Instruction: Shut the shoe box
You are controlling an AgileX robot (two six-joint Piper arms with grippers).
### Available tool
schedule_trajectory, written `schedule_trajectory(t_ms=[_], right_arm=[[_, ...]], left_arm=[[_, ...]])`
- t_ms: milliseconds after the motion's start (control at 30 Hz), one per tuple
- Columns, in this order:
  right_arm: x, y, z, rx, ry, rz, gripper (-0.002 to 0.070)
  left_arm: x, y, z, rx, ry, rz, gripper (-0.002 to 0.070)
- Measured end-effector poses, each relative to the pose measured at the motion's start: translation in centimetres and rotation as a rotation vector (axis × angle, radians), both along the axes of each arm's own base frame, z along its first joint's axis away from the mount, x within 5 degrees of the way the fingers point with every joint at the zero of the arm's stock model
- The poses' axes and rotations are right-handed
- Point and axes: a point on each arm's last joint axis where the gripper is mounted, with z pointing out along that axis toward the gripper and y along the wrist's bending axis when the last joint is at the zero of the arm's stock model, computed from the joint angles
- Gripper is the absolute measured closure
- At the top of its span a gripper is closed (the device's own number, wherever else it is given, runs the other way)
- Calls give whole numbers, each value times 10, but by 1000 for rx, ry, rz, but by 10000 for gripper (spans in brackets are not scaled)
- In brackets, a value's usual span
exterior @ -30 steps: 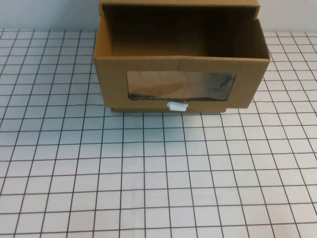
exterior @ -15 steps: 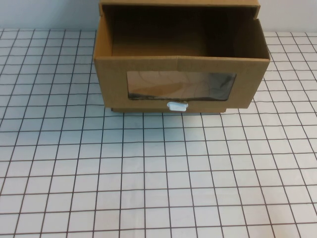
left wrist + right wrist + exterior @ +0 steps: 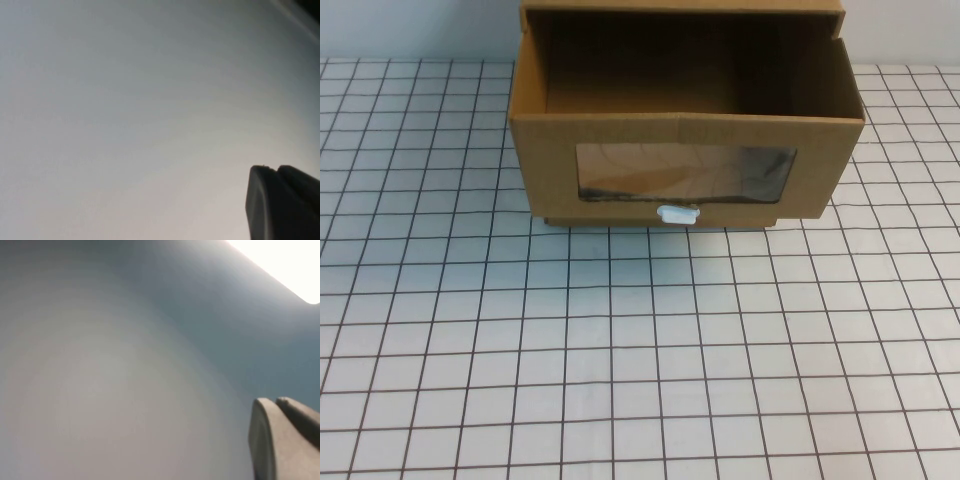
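The shoe box (image 3: pixel 550 160) is brown cardboard and stands at the far middle of the table in the high view. Its drawer is pulled out toward me, with the inside open and empty. The front has a wide clear window (image 3: pixel 685 172) and a small white pull tab (image 3: pixel 677 213) at its lower edge. The outer sleeve (image 3: pixel 680 8) shows behind, at the top edge. Neither gripper appears in the high view. My left gripper (image 3: pixel 274 169) and right gripper (image 3: pixel 276 401) each show only in their own wrist view, fingertips together, facing a blank pale surface, with nothing held.
The table (image 3: pixel 620 350) is covered in a white cloth with a black grid, bare in front of the box and to both sides. A pale wall (image 3: pixel 410 25) rises behind the table.
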Motion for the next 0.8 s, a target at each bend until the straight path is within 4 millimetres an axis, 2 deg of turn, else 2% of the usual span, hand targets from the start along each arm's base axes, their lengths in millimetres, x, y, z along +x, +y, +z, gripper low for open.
schedule_trajectory(t_ms=[233, 467, 533, 600, 700, 800], right_arm=[[-6, -1, 5, 4, -86, -18, 690], [-24, -3, 14, 25, -306, -26, 690], [-28, -3, 22, 56, -358, 23, 690], [-35, -3, 38, 76, -411, 64, 690], [-50, -2, 73, 88, -457, 116, 690], [-75, 0, 116, 106, -508, 201, 690]], left_arm=[[-7, 2, 6, -12, -97, 23, 680], [-25, 6, 20, -37, -309, 66, 680], [-34, 7, 37, -40, -378, 78, 680], [-44, 7, 60, -22, -424, 104, 680], [-62, 6, 97, 33, -440, 174, 680], [-85, 5, 132, 119, -435, 283, 680]])
